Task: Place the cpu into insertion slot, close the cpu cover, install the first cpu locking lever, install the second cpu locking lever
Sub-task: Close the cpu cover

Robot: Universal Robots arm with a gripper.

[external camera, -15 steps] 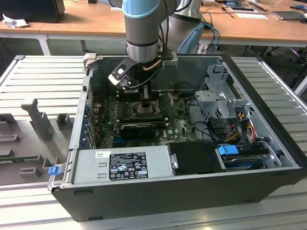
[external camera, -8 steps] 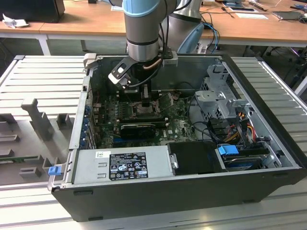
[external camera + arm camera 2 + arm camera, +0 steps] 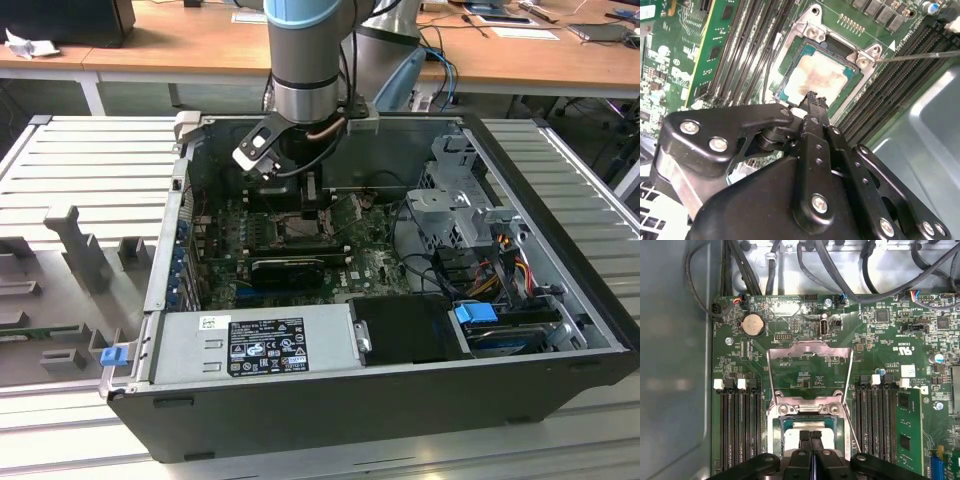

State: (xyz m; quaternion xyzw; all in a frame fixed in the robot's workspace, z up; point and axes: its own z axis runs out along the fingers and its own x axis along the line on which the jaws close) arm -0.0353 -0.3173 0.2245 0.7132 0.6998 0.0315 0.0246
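The cpu (image 3: 825, 72) is lying flat in the insertion slot (image 3: 835, 46) with its pale, smeared top facing up. It is sitting directly under the tip of the tool (image 3: 812, 98), whose two black fingers (image 3: 816, 127) are pressing together with nothing pinched between them. Whether the tip is touching the chip cannot be told.

From the exterior view's left, a ribbed grey desk (image 3: 90, 170) is carrying the open computer case (image 3: 330, 400). The arm (image 3: 305, 50) is reaching down into the case's middle, and the tool (image 3: 311, 205) is hanging over the green motherboard (image 3: 370, 265). A metal drive cage (image 3: 460, 200) with coloured cables is sitting toward the exterior view's right.

In the first wrist view, the cpu (image 3: 796, 426) is showing on either side of the joined tip of the tool (image 3: 810, 434). The cpu cover (image 3: 810, 349) is standing swung open just beyond the slot, with the board showing through its square window. A thin locking lever (image 3: 854, 425) is running along one side of the slot, and black memory slots (image 3: 740, 430) are flanking it on both sides.
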